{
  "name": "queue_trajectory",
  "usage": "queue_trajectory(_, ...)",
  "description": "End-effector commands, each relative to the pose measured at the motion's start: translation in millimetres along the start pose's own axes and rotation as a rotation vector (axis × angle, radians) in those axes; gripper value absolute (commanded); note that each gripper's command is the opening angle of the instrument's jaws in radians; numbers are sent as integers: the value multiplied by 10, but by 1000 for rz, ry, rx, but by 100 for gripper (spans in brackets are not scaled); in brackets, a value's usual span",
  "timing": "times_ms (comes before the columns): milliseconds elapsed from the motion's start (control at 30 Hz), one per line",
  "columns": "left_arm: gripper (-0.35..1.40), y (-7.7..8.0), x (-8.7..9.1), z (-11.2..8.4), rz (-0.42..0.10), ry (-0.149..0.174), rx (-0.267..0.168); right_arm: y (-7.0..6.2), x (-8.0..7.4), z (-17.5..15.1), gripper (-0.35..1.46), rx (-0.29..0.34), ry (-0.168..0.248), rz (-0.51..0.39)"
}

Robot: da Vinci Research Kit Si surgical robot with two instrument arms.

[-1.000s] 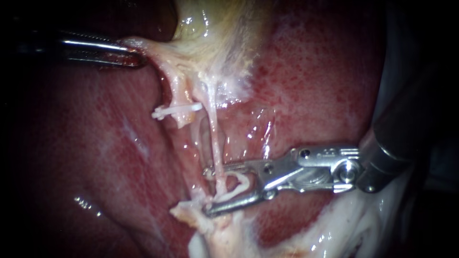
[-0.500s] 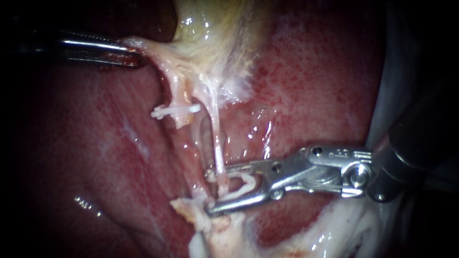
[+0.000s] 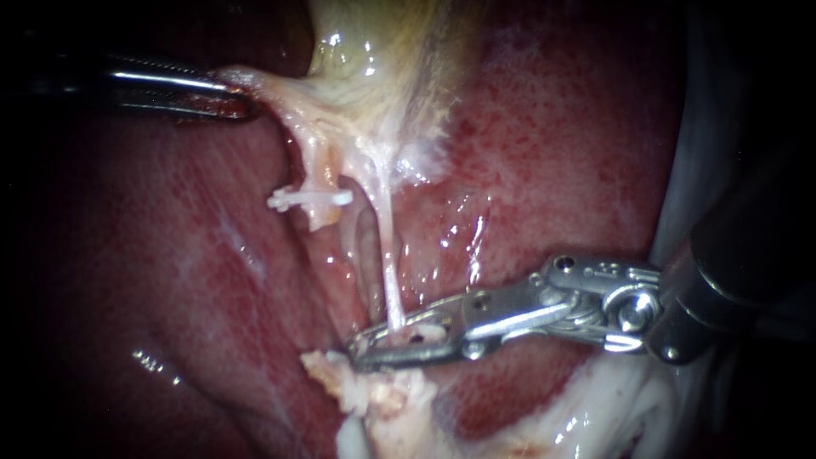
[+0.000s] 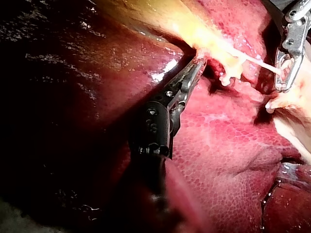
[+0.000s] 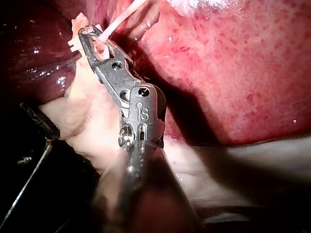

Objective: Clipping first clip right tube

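Note:
The right tube (image 3: 388,255) runs as a thin pale strand from the gallbladder (image 3: 374,51) down into the jaws of my right instrument (image 3: 367,347). Those jaws lie almost together and pinch the tube from both sides just above a pale tissue stump (image 3: 374,393). The right wrist view shows the same grip at the tip (image 5: 90,36) on the tube (image 5: 116,22). The left tube (image 3: 316,166) carries a white clip (image 3: 310,198). My left instrument (image 3: 225,92) is shut on the gallbladder's edge and holds it taut, as the left wrist view also shows (image 4: 197,65).
Red liver (image 3: 578,144) surrounds the tubes on both sides. Pale fatty tissue (image 3: 595,408) lies under my right instrument's wrist. In the left wrist view, my right instrument (image 4: 286,68) shows ahead of the left instrument's jaws.
My right instrument's jaws stood open around the right tube with a white clip showing between them. They have now squeezed together on the tube. The left instrument has not moved.

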Motion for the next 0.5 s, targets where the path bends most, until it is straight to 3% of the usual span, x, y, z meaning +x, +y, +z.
queue_trajectory(33,-35,0,0,0,0,0,0,0,0,0,-35,3,-1,14)
queue_trajectory(500,-35,-1,0,1,0,0,1,3,-1,1,-35,2,-2,31)
